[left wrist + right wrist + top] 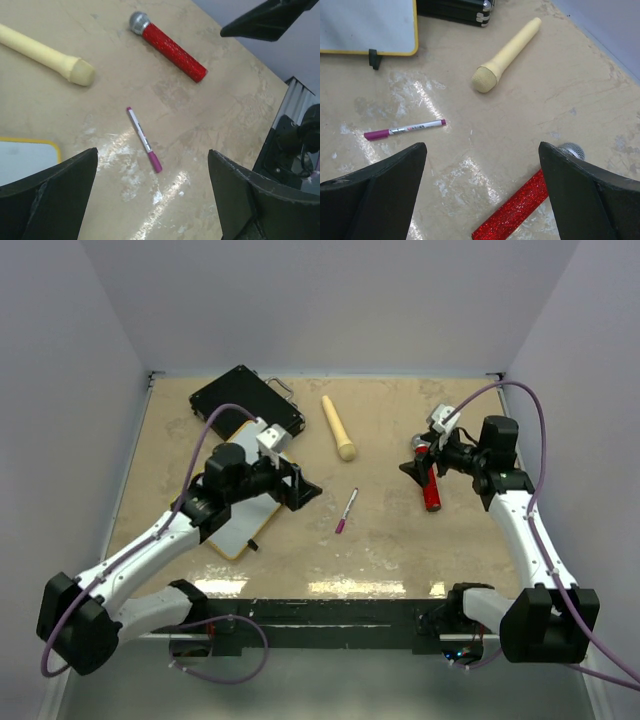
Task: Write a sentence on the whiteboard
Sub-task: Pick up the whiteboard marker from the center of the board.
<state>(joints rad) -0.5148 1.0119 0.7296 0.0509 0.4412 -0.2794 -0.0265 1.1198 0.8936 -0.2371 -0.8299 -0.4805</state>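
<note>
The left gripper (305, 487) is released: jaws spread wide, nothing in it.

Top view. We take the magenta marker (347, 510) as landmark; it lies loose on the surface (400, 550). The left gripper hangs just left of the marker. The whiteboard (240, 532) lies flat further left of the marker, largely covered by the left arm. Its far end is just beside the black case (245, 400). The yellow microphone (338, 427) lies beyond the marker and the red microphone (431, 492) to the marker's right. The right gripper (412, 468) hangs over the red microphone's head end.

Left wrist view. Both fingers stand well apart, and the marker lies on the surface below, between them, untouched. One yellow-framed corner of the whiteboard shows left of the marker; the part in view is plain white.

Right wrist view. The right gripper is likewise released and holds nothing. The whiteboard lies beyond the marker, with one black clip on its near edge and its visible face plain white. The red microphone lies right of the marker, partly hidden behind one finger.
</note>
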